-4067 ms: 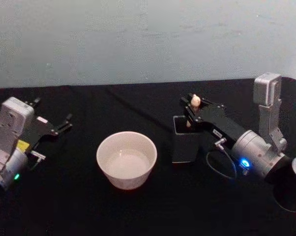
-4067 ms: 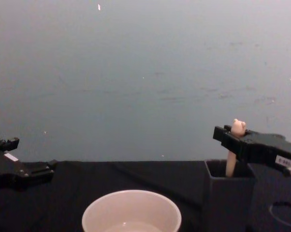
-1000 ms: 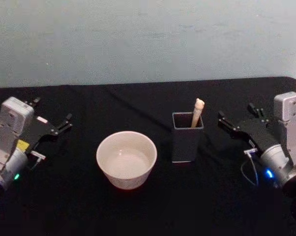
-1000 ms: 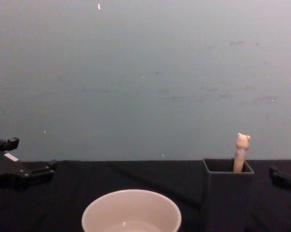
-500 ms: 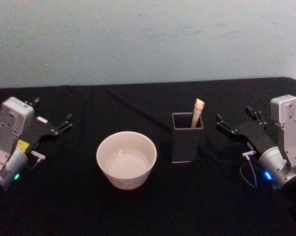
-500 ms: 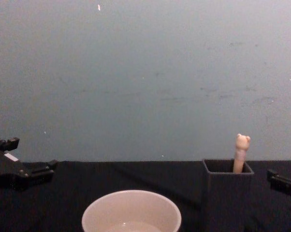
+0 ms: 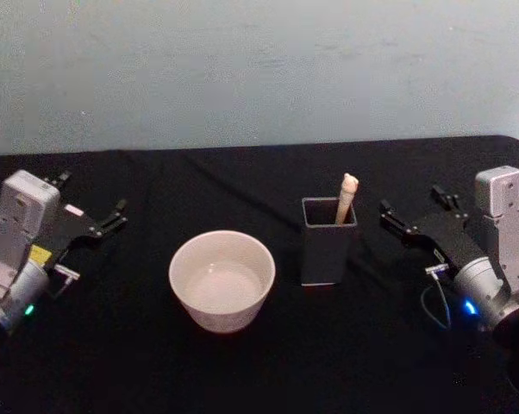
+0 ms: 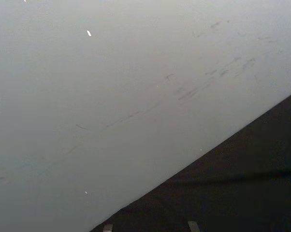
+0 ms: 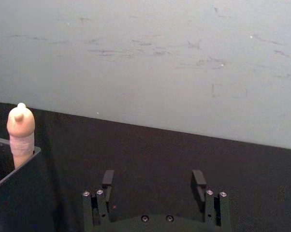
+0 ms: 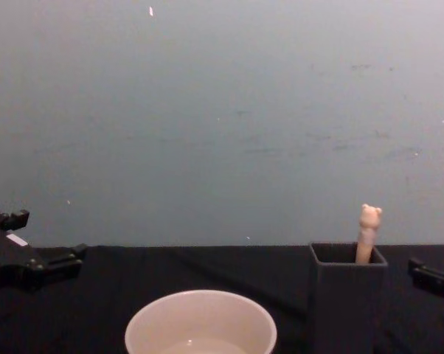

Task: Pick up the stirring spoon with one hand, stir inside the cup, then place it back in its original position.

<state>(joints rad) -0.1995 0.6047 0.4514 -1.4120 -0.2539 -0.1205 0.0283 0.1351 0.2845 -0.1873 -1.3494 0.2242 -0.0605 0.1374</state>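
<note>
The stirring spoon [image 7: 347,197] stands in the dark grey square holder [image 7: 328,243], its original position, with the cream bear-head handle [image 10: 367,230] sticking out above the rim; its bowl is hidden inside. To the holder's left sits the wide cream cup [image 7: 222,280], also low in the chest view [image 10: 200,324]. My right gripper [image 7: 410,199] hovers open to the right of the holder, apart from it, with nothing between its fingers [image 9: 198,180]; the spoon handle [image 9: 21,131] and the holder [image 9: 15,193] show off to one side. My left gripper [image 7: 94,192] rests open at the table's left.
A black cloth [image 7: 259,362] covers the table, which ends at a plain pale wall [image 7: 259,69]. Bare cloth lies in front of the cup and holder and between each arm and the objects.
About four seconds ago my right gripper was around the spoon handle at the holder. It has since let go and drawn back to the right. The spoon stays in the holder; the left arm is still.
</note>
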